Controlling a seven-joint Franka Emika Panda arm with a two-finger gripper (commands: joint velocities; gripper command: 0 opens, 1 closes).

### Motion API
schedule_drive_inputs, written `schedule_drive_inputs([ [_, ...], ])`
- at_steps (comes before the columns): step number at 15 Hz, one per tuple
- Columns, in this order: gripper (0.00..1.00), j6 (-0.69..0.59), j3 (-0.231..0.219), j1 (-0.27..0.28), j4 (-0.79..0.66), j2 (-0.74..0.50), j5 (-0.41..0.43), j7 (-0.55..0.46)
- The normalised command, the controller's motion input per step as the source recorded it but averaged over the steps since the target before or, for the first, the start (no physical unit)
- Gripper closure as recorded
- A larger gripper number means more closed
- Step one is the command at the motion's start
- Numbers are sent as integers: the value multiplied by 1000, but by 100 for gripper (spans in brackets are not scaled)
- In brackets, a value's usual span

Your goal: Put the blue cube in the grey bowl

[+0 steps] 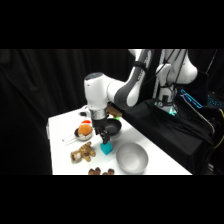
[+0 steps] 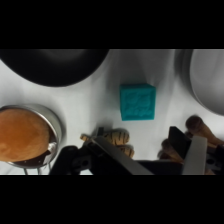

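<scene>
1. Step in hand: the approach. The jaws [image 2: 150, 157] hang open above the worktop [image 2: 90, 107], holding nothing.
2. The blue cube [image 2: 137, 101] rests on the worktop just ahead of the jaws, roughly centred between the fingers [image 2: 196, 155], not yet touched.
3. The grey bowl [image 2: 207, 77] stands beside the cube, off to one side of the jaws; a black bowl [image 2: 55, 65] lies opposite.
4. Next move, as judged: descend, straddle the cube, close, lift, and carry it to the grey bowl.
5. No brand, label or writing is legible.

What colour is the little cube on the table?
The cube is teal-blue, with a raised pattern on its face. It shows best in the wrist view.
</scene>
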Motion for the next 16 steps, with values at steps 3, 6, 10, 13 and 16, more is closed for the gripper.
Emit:
schedule_drive_inputs([
  [3, 0, 180, -16, 40, 68, 148, 67, 49],
  [6, 0, 180, -19, 41, 62, 129, 71, 49],
  [10, 0, 204, -37, 62, 35, 123, 65, 77],
  [13, 0, 176, -35, 59, 33, 105, 79, 55],
  [16, 0, 165, -34, 60, 34, 90, 87, 46],
])
